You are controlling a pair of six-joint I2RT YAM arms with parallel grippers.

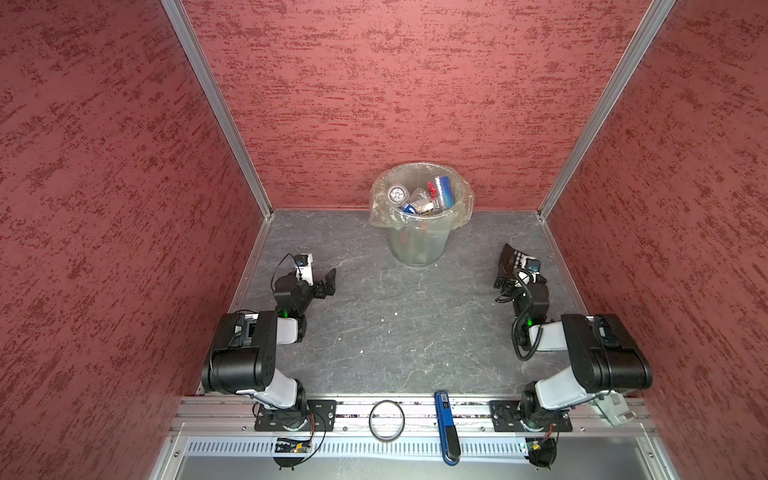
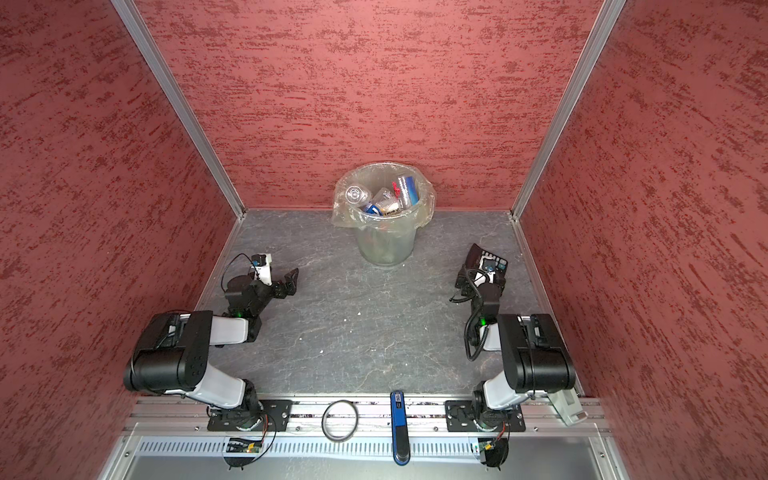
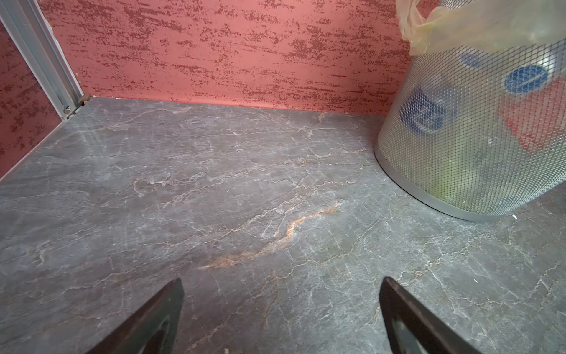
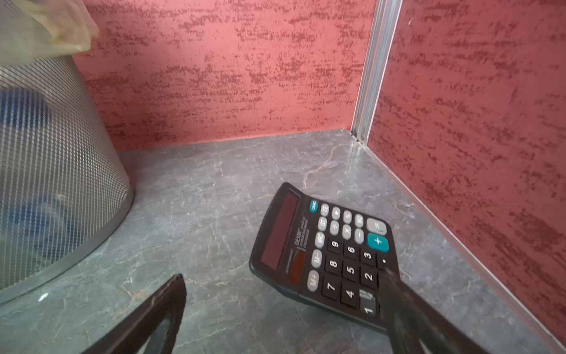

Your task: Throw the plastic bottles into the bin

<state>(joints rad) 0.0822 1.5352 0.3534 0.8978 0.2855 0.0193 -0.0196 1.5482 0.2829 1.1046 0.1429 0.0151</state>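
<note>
The bin (image 1: pixel 417 245) (image 2: pixel 386 245) stands at the back middle, a clear bag folded over its rim. Several plastic bottles (image 1: pixel 419 199) (image 2: pixel 382 199) with blue, red and white labels lie piled inside it. Through its mesh wall (image 3: pixel 477 138) (image 4: pixel 55 171) bottle labels (image 3: pixel 428 113) show. My left gripper (image 1: pixel 324 284) (image 2: pixel 291 282) (image 3: pixel 281 280) hangs open over bare table, left of the bin, holding nothing. My right gripper (image 1: pixel 509 272) (image 4: pixel 283 274) is open to the right of the bin, with one finger over the corner of a calculator.
A black calculator (image 4: pixel 324 254) (image 1: pixel 513 255) (image 2: pixel 484 257) lies near the right wall, below my right jaws. Red walls close in the back and both sides. On the front rail lie a black ring (image 1: pixel 386 419) and a blue tool (image 1: pixel 444 424).
</note>
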